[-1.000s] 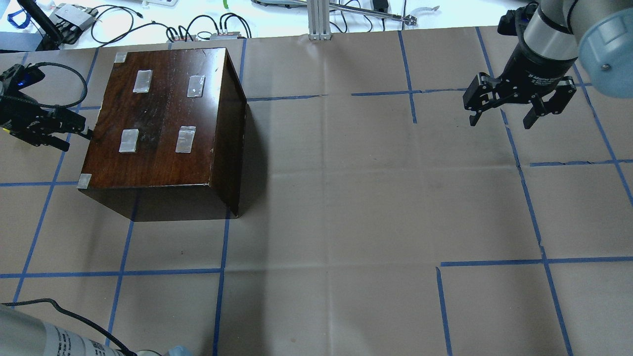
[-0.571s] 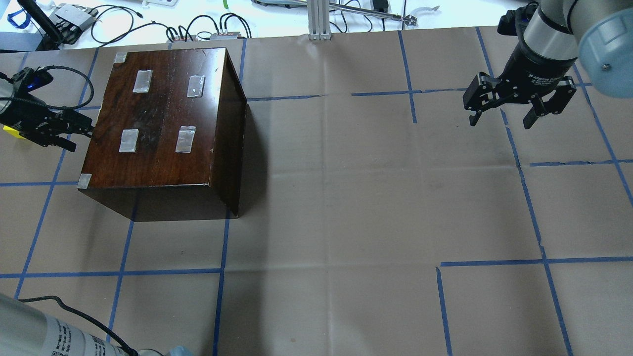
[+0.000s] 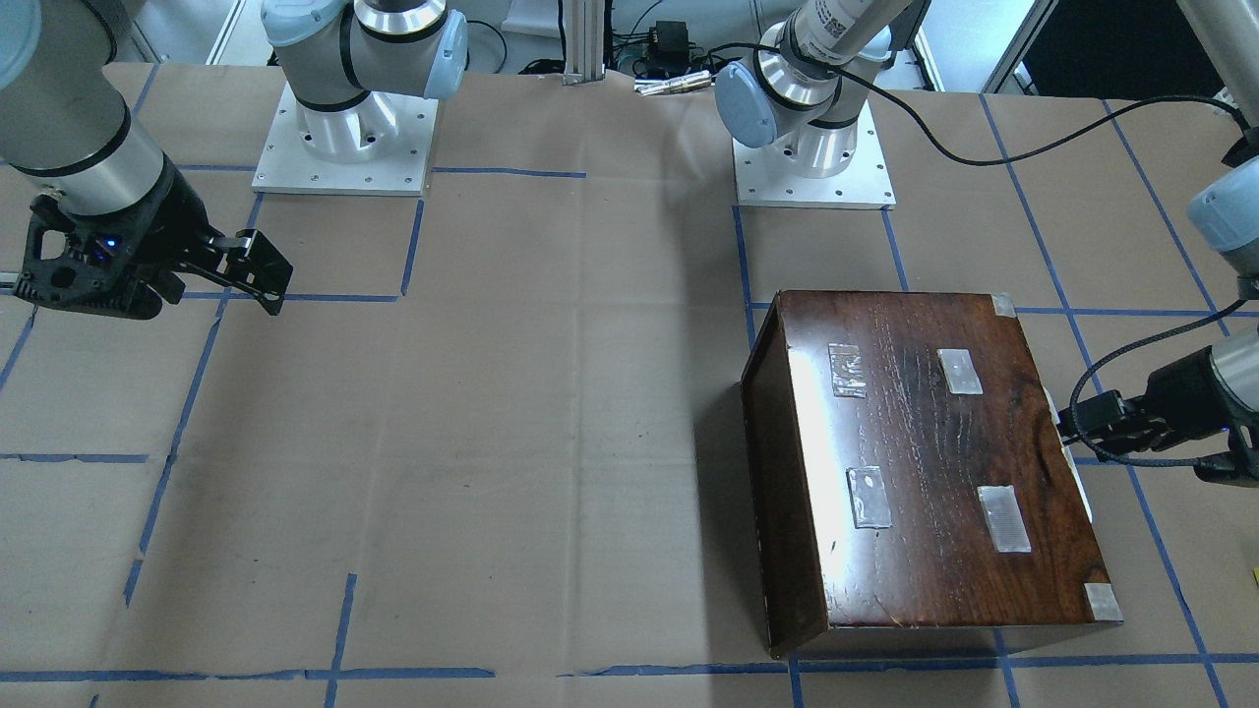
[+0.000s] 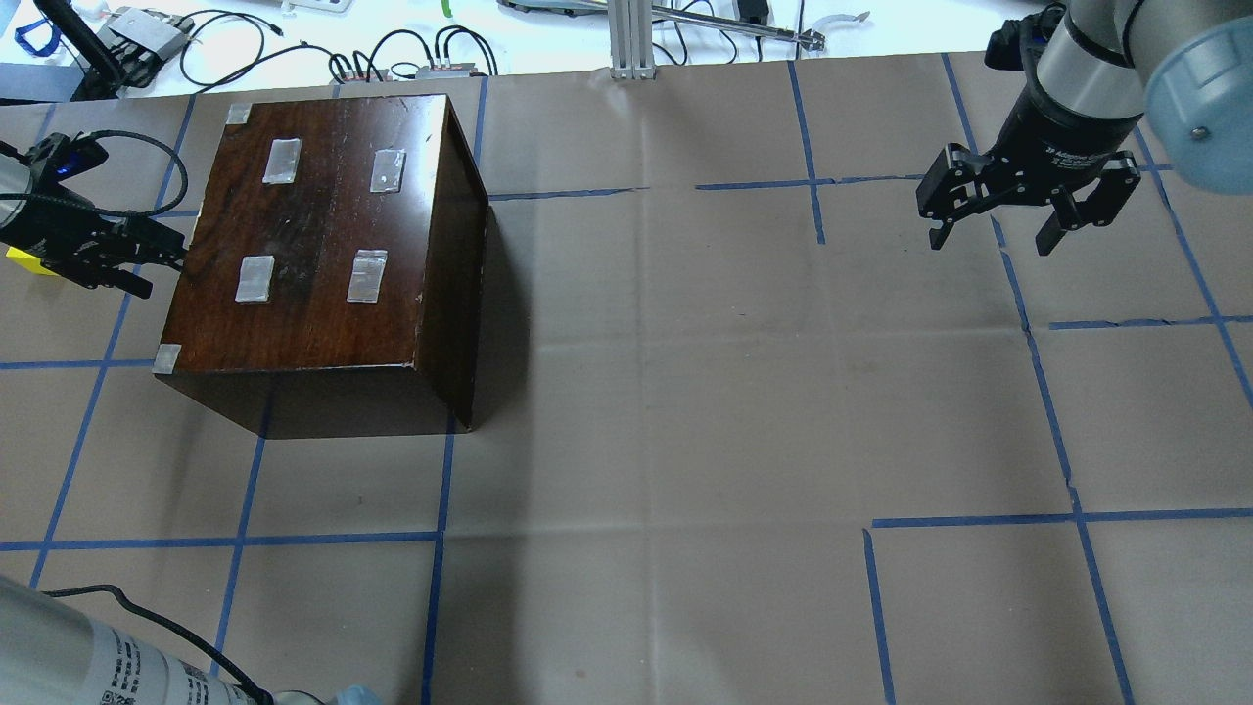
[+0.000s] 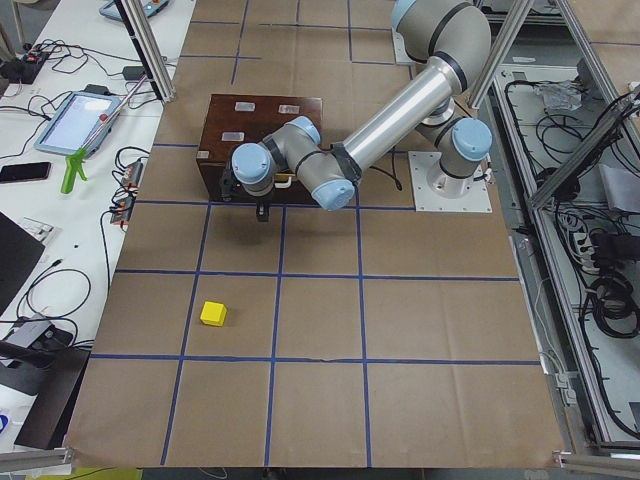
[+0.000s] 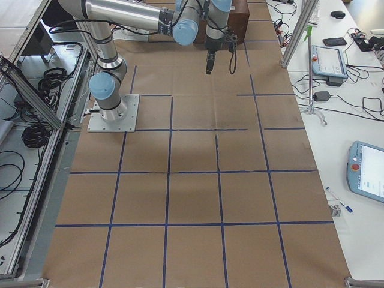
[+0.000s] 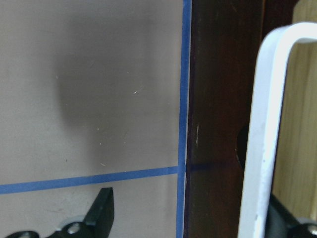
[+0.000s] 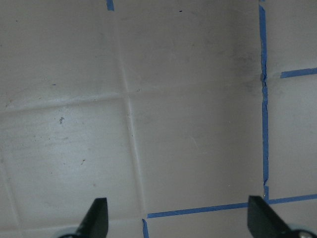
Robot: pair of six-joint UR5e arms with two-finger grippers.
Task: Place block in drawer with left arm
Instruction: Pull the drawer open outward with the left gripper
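The dark-brown cabinet (image 4: 313,235) stands at the table's far left; it also shows in the front view (image 3: 934,462). My left gripper (image 4: 166,275) is open at the cabinet's left face. In the left wrist view its fingers (image 7: 101,210) straddle the white handle (image 7: 262,124) on the drawer's dark front (image 7: 223,124), with a strip of pale wood (image 7: 299,124) behind. I cannot tell whether they touch the handle. The yellow block (image 5: 213,313) lies on the paper behind the left wrist; only its edge (image 4: 20,260) shows overhead. My right gripper (image 4: 991,243) is open and empty, far right.
Brown paper with a blue tape grid (image 4: 440,537) covers the table. Cables and small devices (image 4: 411,59) lie beyond the far edge. The arm bases (image 3: 344,128) stand on white plates at the robot's side.
My left wrist has shifted slightly toward the cabinet, uncovering the yellow block's edge behind it. The right arm has not moved.
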